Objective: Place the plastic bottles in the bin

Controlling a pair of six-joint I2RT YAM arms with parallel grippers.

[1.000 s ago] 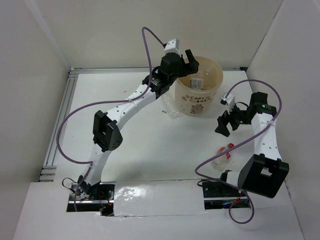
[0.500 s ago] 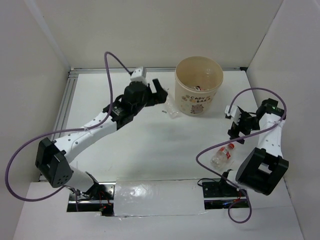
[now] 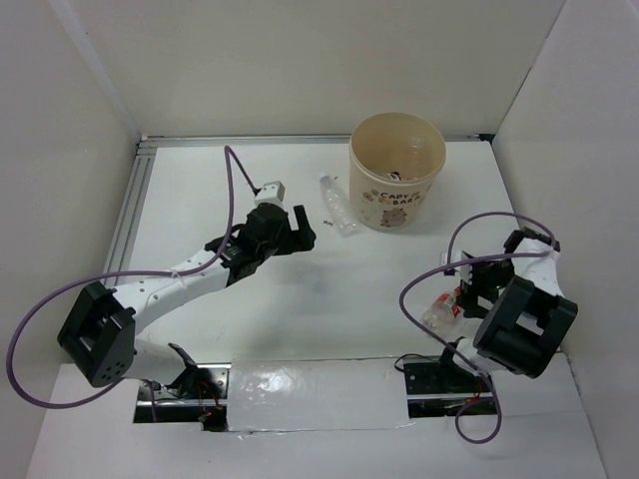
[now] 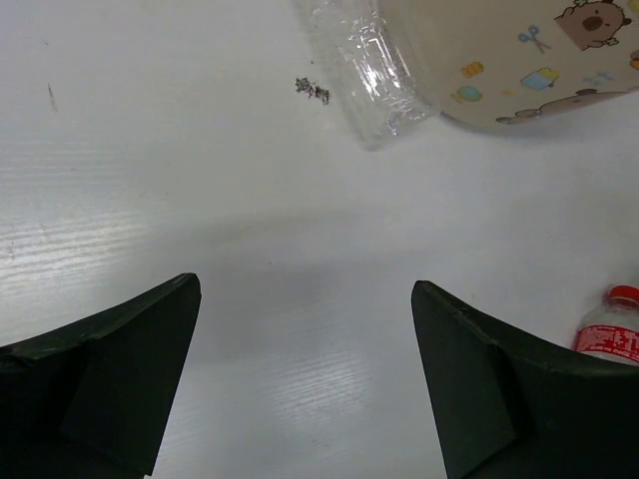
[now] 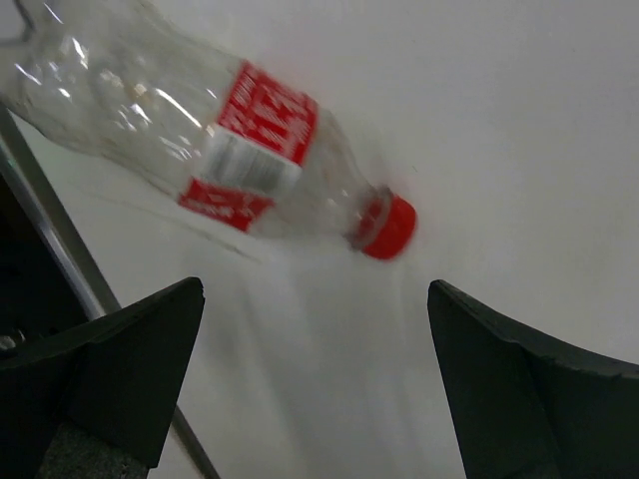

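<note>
The cream bin (image 3: 396, 200) with animal print stands at the back centre; it also shows in the left wrist view (image 4: 519, 60). A clear crushed bottle (image 3: 334, 208) lies against the bin's left side, ahead of my left gripper (image 4: 369, 70). A clear bottle with a red cap and red-white label (image 3: 444, 307) lies at the near right. It fills the right wrist view (image 5: 210, 120), just ahead of the jaws. My left gripper (image 3: 300, 228) (image 4: 305, 289) is open and empty over bare table. My right gripper (image 3: 469, 284) (image 5: 315, 289) is open and empty beside the red-capped bottle.
White walls close in the table on three sides. An aluminium rail (image 3: 125, 230) runs along the left edge. A small dark speck (image 3: 327, 222) lies near the clear bottle. Purple cables loop from both arms. Something dark shows inside the bin (image 3: 396, 172).
My left arm has pulled back from over the bin toward the near left, gripper open. My right gripper has moved nearer and down to the red-capped bottle.
</note>
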